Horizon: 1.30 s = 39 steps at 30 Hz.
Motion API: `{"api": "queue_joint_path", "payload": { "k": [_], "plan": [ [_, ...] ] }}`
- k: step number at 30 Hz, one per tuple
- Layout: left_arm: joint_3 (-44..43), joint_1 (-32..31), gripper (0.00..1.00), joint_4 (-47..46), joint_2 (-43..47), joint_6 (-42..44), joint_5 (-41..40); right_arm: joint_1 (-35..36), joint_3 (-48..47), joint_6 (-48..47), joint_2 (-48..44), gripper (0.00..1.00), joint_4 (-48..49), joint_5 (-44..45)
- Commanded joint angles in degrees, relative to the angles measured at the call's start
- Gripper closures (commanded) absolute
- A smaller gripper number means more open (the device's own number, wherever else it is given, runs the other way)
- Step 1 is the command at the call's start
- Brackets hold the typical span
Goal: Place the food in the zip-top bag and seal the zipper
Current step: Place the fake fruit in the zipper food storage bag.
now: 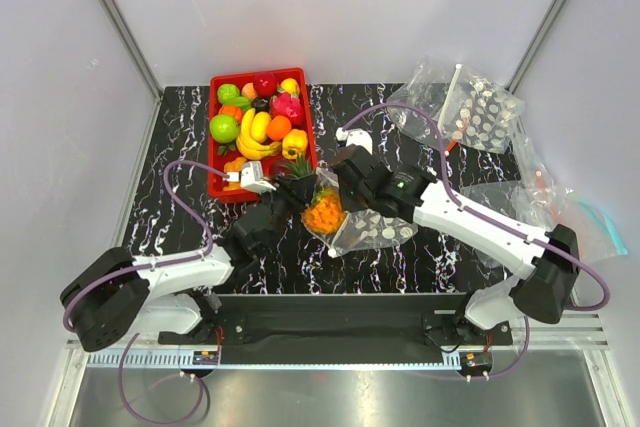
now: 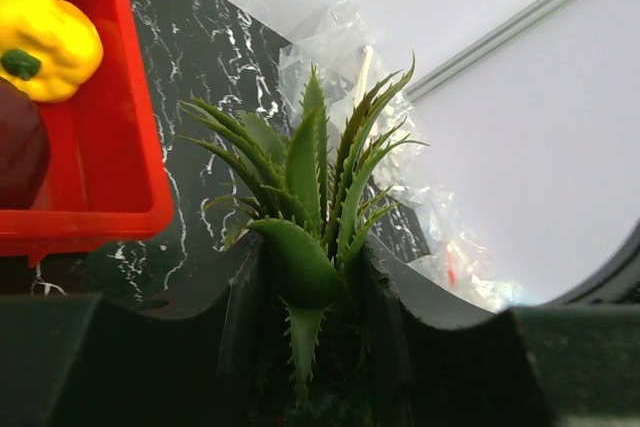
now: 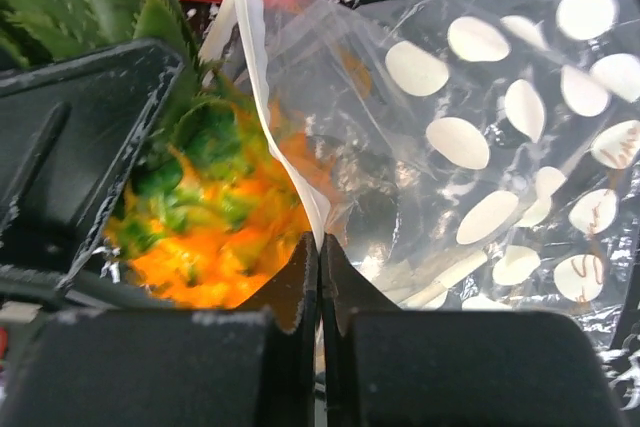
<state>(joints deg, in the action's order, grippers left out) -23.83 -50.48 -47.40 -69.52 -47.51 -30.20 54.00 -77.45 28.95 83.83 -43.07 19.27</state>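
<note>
The orange-yellow pineapple [image 1: 322, 209] hangs by its green leaves [image 2: 310, 177], and my left gripper [image 2: 310, 287] is shut on that crown. Its body [image 3: 210, 217] sits right at the mouth of the white-dotted zip-top bag [image 3: 480, 147], which hangs above the black marbled table [image 1: 180, 117]. My right gripper [image 3: 319, 247] is shut on the bag's pale zipper edge [image 3: 255, 57] and holds that lip up beside the pineapple. In the top view both grippers, the left [image 1: 298, 192] and the right [image 1: 342, 215], meet at table centre over the bag [image 1: 375, 232].
A red tray [image 1: 215, 187] with several toy fruits stands at the back left, close to my left gripper; a yellow pepper [image 2: 45, 37] lies in it. More clear bags [image 1: 470, 112] are piled at the back right and along the right edge [image 1: 560, 207].
</note>
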Motion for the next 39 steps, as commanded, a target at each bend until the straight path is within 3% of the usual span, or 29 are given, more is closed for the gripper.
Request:
{"api": "queue_joint_path", "payload": {
  "k": [1,6,16,23,26,32,35,39],
  "plan": [
    [-3.15,-1.63,0.78,-3.84,-0.62,4.17,-5.22,0.06,1.33,3.56,-3.15,1.00,4.48,-4.41],
    [-3.15,-4.54,0.77,-6.03,-2.90,5.76,-7.95,0.14,2.83,5.50,-4.64,1.00,7.20,-4.41],
    [-1.30,-8.41,0.61,-9.47,-3.09,2.77,-6.19,-0.03,8.01,8.92,-9.12,1.00,10.37,0.15],
    [1.77,-9.20,0.61,-12.20,-0.19,-2.86,-4.78,-2.40,15.48,13.06,-14.92,1.00,16.69,0.16],
    [0.28,-10.34,0.61,-10.35,-0.35,0.21,-7.24,-2.76,16.63,14.55,-16.59,1.00,17.32,-0.54],
    [-1.91,-12.27,0.60,-14.75,-4.83,5.75,-3.11,-3.20,16.02,15.44,-15.90,1.00,18.02,-0.72],
    [-4.20,-15.35,0.60,-11.59,-6.59,10.84,-8.55,-3.46,13.91,14.73,-16.07,1.00,16.53,-0.37],
    [-4.81,-15.70,0.55,-14.56,-9.67,17.15,-12.52,-3.81,11.89,15.61,-16.86,1.00,15.12,-3.88]
  ]
}}
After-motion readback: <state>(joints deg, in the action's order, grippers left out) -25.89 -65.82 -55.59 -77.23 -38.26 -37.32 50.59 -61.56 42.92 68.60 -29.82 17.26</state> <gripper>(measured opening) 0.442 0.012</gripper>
